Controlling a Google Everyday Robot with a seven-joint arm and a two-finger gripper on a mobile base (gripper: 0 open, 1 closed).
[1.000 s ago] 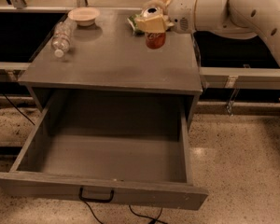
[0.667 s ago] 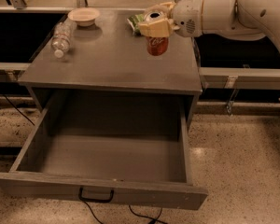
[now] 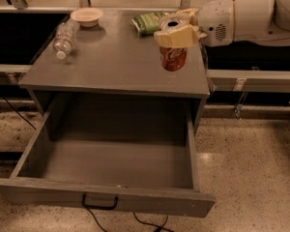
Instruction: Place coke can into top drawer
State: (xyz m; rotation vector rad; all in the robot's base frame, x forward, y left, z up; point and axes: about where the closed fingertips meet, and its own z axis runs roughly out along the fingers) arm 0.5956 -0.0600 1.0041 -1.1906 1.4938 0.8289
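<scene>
The red coke can (image 3: 173,58) with white script is held upright in my gripper (image 3: 176,33), above the right part of the grey cabinet top (image 3: 111,62). The cream fingers (image 3: 178,36) are shut around the can's upper half; its silver top shows between them. My white arm (image 3: 241,16) reaches in from the right. The top drawer (image 3: 111,163) is pulled wide open below and in front of the cabinet, with nothing in it. Its black handle (image 3: 100,203) is on the front panel.
On the cabinet top a clear plastic bottle (image 3: 64,40) lies at the left, a small white bowl (image 3: 87,16) stands at the back and a green snack bag (image 3: 147,22) lies behind the gripper. A black cable (image 3: 135,221) runs on the speckled floor.
The gripper with the can has moved forward and a little right over the cabinet top, toward its front edge. The drawer has stayed open.
</scene>
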